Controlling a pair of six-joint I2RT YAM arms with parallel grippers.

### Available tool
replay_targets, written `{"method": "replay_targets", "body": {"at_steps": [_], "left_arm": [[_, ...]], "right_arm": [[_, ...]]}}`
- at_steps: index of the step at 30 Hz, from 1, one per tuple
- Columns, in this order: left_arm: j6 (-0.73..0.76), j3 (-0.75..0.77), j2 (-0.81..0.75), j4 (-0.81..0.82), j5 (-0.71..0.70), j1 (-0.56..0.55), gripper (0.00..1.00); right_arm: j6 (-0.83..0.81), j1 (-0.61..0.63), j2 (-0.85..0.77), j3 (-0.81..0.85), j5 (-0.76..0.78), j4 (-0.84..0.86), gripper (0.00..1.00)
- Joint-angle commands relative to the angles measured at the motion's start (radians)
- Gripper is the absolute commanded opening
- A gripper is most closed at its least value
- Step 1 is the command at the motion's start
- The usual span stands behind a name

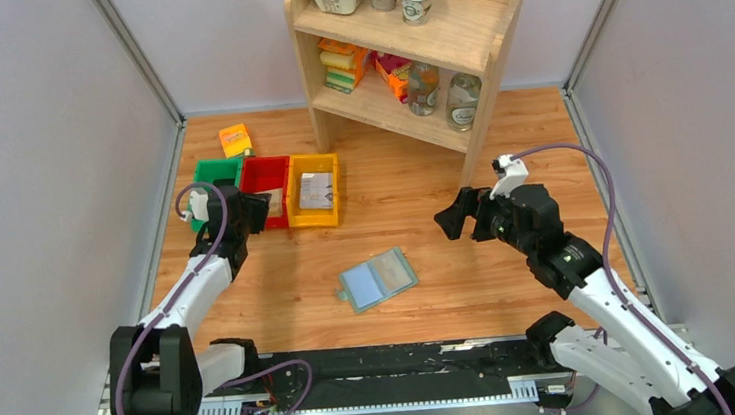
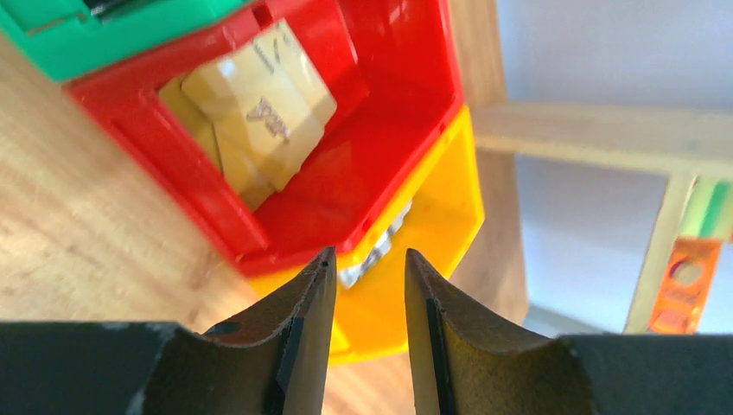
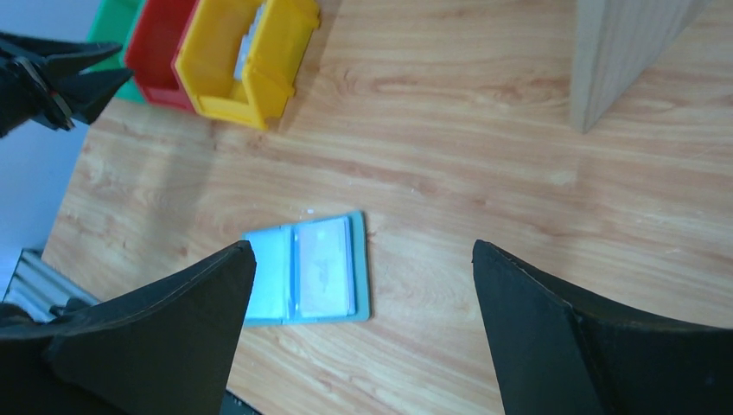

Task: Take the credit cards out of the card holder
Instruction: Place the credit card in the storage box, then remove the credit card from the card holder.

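Observation:
The card holder (image 1: 378,280) lies open and flat on the wooden table, blue-grey panels up. In the right wrist view (image 3: 307,270) a pale card (image 3: 324,266) shows in one of its pockets. My right gripper (image 1: 453,218) hangs above and right of it, wide open and empty (image 3: 363,246). My left gripper (image 1: 256,212) is over the front edge of the red bin (image 1: 265,176), its jaws a little apart and empty (image 2: 367,252). A gold card (image 2: 259,112) lies in the red bin. A silver card (image 1: 316,190) lies in the yellow bin (image 1: 316,215).
A green bin (image 1: 212,176) stands left of the red one, and an orange packet (image 1: 235,139) lies behind it. A wooden shelf (image 1: 473,28) with cups, jars and packets stands at the back. Grey walls close in both sides.

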Motion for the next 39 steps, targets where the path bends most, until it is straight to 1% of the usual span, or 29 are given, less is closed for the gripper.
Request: {"method": "replay_targets", "body": {"at_steps": [1, 2, 3, 4, 5, 6, 7, 8, 9, 10, 11, 12, 13, 14, 15, 16, 19, 24, 29, 34, 37, 39], "left_arm": [[0.230, 0.066, -0.090, -0.245, 0.131, -0.051, 0.43], [0.264, 0.076, -0.114, -0.277, 0.140, -0.062, 0.43], [0.327, 0.095, -0.126, -0.339, 0.153, -0.096, 0.43], [0.355, 0.102, -0.146, -0.395, 0.159, -0.133, 0.43], [0.410, 0.119, -0.157, -0.419, 0.160, -0.151, 0.44], [0.434, 0.126, -0.179, -0.460, 0.160, -0.198, 0.45], [0.485, 0.139, -0.186, -0.480, 0.160, -0.225, 0.49], [0.504, 0.145, -0.197, -0.512, 0.160, -0.274, 0.52], [0.531, 0.154, -0.202, -0.529, 0.160, -0.304, 0.53], [0.547, 0.157, -0.205, -0.551, 0.160, -0.359, 0.53], [0.550, 0.159, -0.205, -0.555, 0.160, -0.384, 0.53], [0.554, 0.157, -0.203, -0.555, 0.160, -0.438, 0.52], [0.556, 0.152, -0.194, -0.557, 0.160, -0.461, 0.53], [0.559, 0.149, -0.188, -0.551, 0.160, -0.507, 0.52], [0.560, 0.146, -0.173, -0.548, 0.160, -0.529, 0.52], [0.561, 0.146, -0.163, -0.543, 0.147, -0.568, 0.52], [0.562, 0.145, -0.105, -0.520, 0.134, -0.639, 0.52], [0.533, 0.111, -0.009, -0.435, 0.182, -0.670, 0.52], [0.485, 0.047, 0.053, -0.391, 0.170, -0.673, 0.50], [0.459, -0.002, 0.071, -0.355, 0.174, -0.673, 0.41], [0.445, -0.027, 0.087, -0.332, 0.191, -0.673, 0.32], [0.439, -0.036, 0.102, -0.313, 0.206, -0.673, 0.31]], "right_arm": [[0.014, -0.003, 0.075, 0.044, -0.143, -0.027, 0.98], [0.009, -0.001, 0.105, 0.051, -0.160, -0.035, 0.98], [0.006, 0.002, 0.132, 0.063, -0.165, -0.050, 0.97], [-0.002, 0.008, 0.176, 0.077, -0.166, -0.067, 0.96], [-0.006, 0.019, 0.209, 0.088, -0.165, -0.085, 0.96], [-0.008, 0.028, 0.236, 0.099, -0.162, -0.095, 0.95], [-0.008, 0.042, 0.267, 0.105, -0.159, -0.102, 0.95], [-0.005, 0.059, 0.298, 0.111, -0.159, -0.104, 0.94], [0.000, 0.079, 0.325, 0.117, -0.151, -0.106, 0.93], [0.007, 0.105, 0.356, 0.125, -0.137, -0.107, 0.92], [0.012, 0.132, 0.390, 0.137, -0.116, -0.112, 0.90], [0.017, 0.164, 0.421, 0.149, -0.091, -0.118, 0.89], [0.024, 0.189, 0.459, 0.168, -0.070, -0.125, 0.88], [0.032, 0.217, 0.491, 0.188, -0.050, -0.138, 0.86], [0.038, 0.240, 0.529, 0.205, -0.033, -0.145, 0.84], [0.046, 0.257, 0.566, 0.218, -0.015, -0.150, 0.84], [0.081, 0.289, 0.664, 0.249, 0.007, -0.149, 0.79], [0.103, 0.316, 0.767, 0.292, 0.016, -0.153, 0.70], [0.115, 0.338, 0.847, 0.332, 0.028, -0.170, 0.57], [0.127, 0.355, 0.905, 0.343, 0.027, -0.165, 0.54], [0.130, 0.366, 0.933, 0.352, 0.021, -0.162, 0.53], [0.133, 0.373, 0.947, 0.357, 0.021, -0.159, 0.52]]}}
